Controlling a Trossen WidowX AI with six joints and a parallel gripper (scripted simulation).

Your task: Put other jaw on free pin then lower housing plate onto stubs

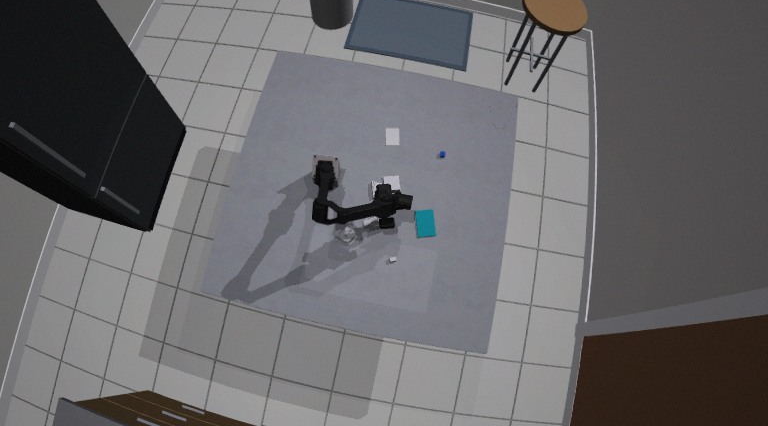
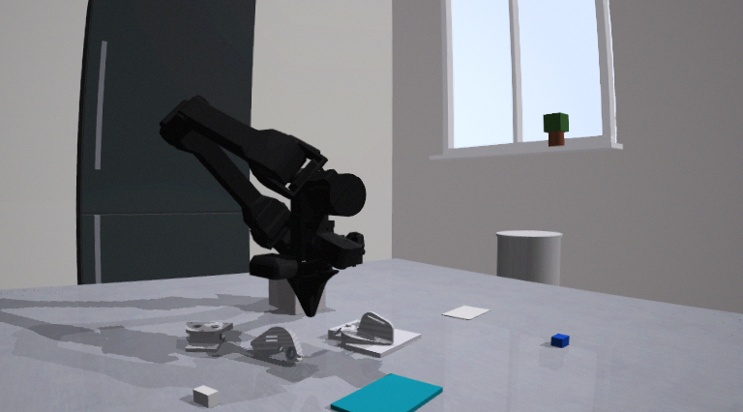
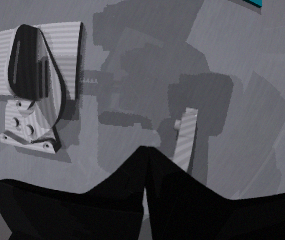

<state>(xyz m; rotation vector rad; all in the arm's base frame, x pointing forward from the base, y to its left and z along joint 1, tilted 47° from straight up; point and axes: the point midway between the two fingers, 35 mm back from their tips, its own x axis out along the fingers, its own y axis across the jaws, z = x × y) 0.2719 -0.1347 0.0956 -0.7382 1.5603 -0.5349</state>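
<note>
Loose jaw (image 2: 275, 345) (image 3: 186, 140) looks light, stiff, perhaps slippery; best pinched across its thin wall. Gripper (image 2: 311, 314) (image 3: 145, 152) is closed, empty.

Teal slab (image 2: 386, 394) (image 3: 253, 2) cut off by exterior and wrist frame edges.

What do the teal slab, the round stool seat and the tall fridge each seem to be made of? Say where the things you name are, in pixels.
Teal slab (image 1: 425, 223) (image 2: 387, 394): perhaps matte plastic or card, given its flat, even colour.

Round stool seat (image 1: 554, 6): probably wood, from its warm brown tone.

Tall fridge (image 1: 73, 59) (image 2: 169, 111): likely dark painted metal, smooth and uniform, though plastic cladding is possible.
</note>
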